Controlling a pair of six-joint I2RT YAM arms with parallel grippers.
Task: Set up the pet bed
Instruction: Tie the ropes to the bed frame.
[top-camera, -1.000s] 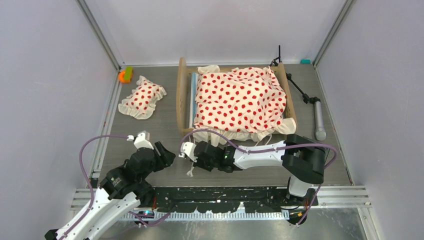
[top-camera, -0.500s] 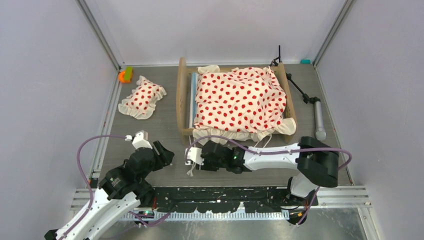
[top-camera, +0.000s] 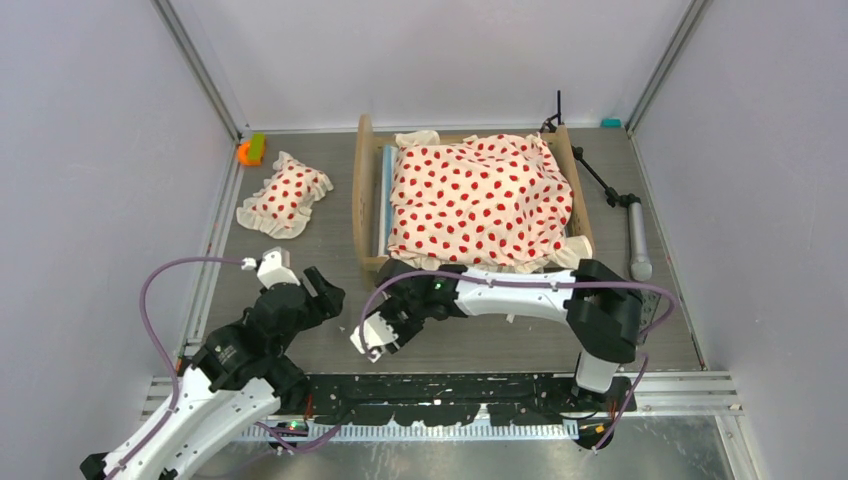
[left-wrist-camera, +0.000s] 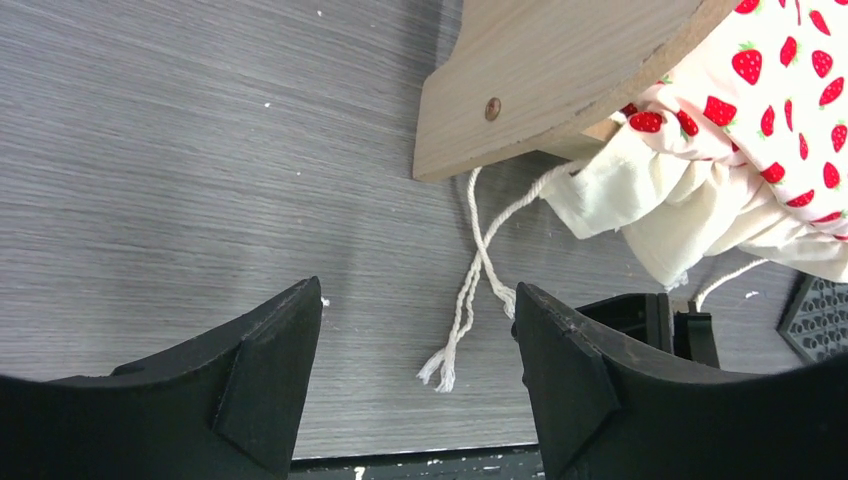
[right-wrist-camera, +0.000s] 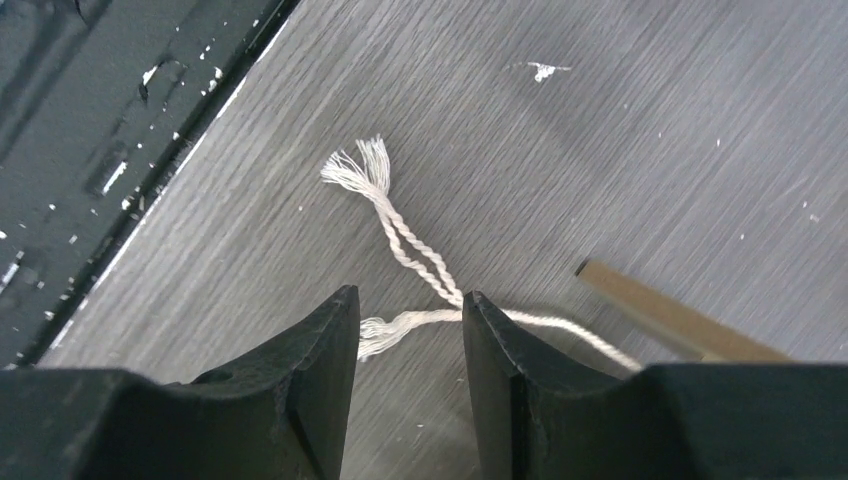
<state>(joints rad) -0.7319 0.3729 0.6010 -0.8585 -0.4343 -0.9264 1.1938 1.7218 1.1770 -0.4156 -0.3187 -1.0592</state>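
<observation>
With the right claw (right-wrist-camera: 407, 297) narrowly parted and empty over the frayed white twisted cotton cord (right-wrist-camera: 405, 240) (left claw (left-wrist-camera: 415, 300) wide, empty), closing could snag it and tug askew the light-wood, red-spotted-bedding pet bed (top-camera: 362, 200) behind it.

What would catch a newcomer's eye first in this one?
The pet bed stands at the back middle of the table, its wooden frame heaped with a cream red-spotted cover. A small matching pillow lies apart on the table to its left. By the bed's front left corner a frayed white cord trails onto the table, with the right arm's jaws open just above it.
</observation>
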